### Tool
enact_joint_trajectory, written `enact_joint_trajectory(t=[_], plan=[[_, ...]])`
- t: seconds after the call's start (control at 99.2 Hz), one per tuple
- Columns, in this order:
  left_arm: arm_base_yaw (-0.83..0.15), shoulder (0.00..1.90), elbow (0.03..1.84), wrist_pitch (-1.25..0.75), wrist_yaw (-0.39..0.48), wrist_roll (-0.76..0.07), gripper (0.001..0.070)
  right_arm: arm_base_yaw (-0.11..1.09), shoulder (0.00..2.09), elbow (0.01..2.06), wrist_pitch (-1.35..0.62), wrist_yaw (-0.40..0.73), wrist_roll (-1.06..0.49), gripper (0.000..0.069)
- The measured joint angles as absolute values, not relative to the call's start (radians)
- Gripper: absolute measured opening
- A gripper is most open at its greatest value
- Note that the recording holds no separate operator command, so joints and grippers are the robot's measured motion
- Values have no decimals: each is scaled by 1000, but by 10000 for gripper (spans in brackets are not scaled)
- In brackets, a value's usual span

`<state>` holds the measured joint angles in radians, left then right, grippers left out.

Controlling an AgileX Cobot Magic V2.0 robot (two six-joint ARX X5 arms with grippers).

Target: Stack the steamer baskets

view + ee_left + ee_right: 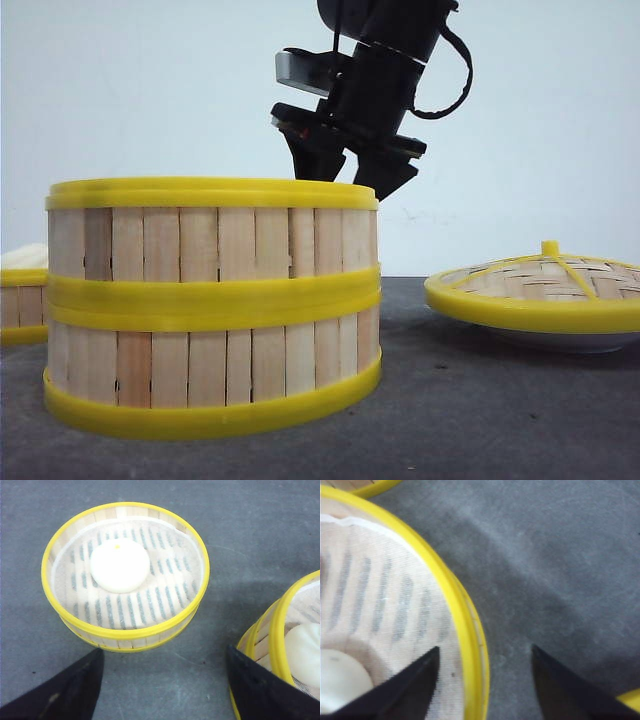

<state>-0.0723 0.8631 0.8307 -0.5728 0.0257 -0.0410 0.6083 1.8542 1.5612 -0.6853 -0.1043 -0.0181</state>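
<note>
Claw (485, 680), right, spread wide astride basket rim (470, 630).

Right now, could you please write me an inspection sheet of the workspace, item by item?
Surface: dark grey mat, bare where visible.
Job's things: two steamer baskets stacked in the centre; a third basket stands alone on the mat, a white bun inside; another bun sits in the stack's top basket.
Clutter: domed woven lid resting on a white plate at right.
Grippers: right gripper open, its fingers straddling the top basket's rim; left gripper open above the mat between the lone basket and the stack.
Cables: a black cable loops beside the right arm.
Surroundings: plain pale wall.
</note>
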Motion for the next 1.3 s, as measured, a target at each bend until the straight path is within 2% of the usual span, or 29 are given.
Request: enact_joint_trajectory(t=[0.141, 0.353, 0.625, 0.917, 0.988, 1.099, 1.18, 1.301], plan=[[-35, 924, 866, -570, 28, -41, 470, 598, 1791, 1578, -766, -103, -18, 409], [80, 1129, 981, -550, 27, -41, 470, 563, 1549, 1600, -892, -77, -24, 410], [199, 1438, 1100, -487, 25, -41, 470, 423, 1363, 1601, -1128, 76, -30, 410], [249, 1671, 1147, -431, 25, -43, 464, 308, 1179, 1517, -1194, 83, -30, 410], [249, 1702, 1148, -419, 25, -43, 408, 287, 1139, 1478, -1196, 84, -30, 410], [248, 1730, 1148, -406, 34, -46, 230, 271, 1085, 1423, -1198, 84, -21, 410], [246, 1732, 1151, -385, 32, -46, 127, 267, 1047, 1377, -1201, 84, -8, 410], [250, 1733, 1155, -370, 25, -56, 41, 267, 1000, 1286, -1198, 84, 17, 410]])
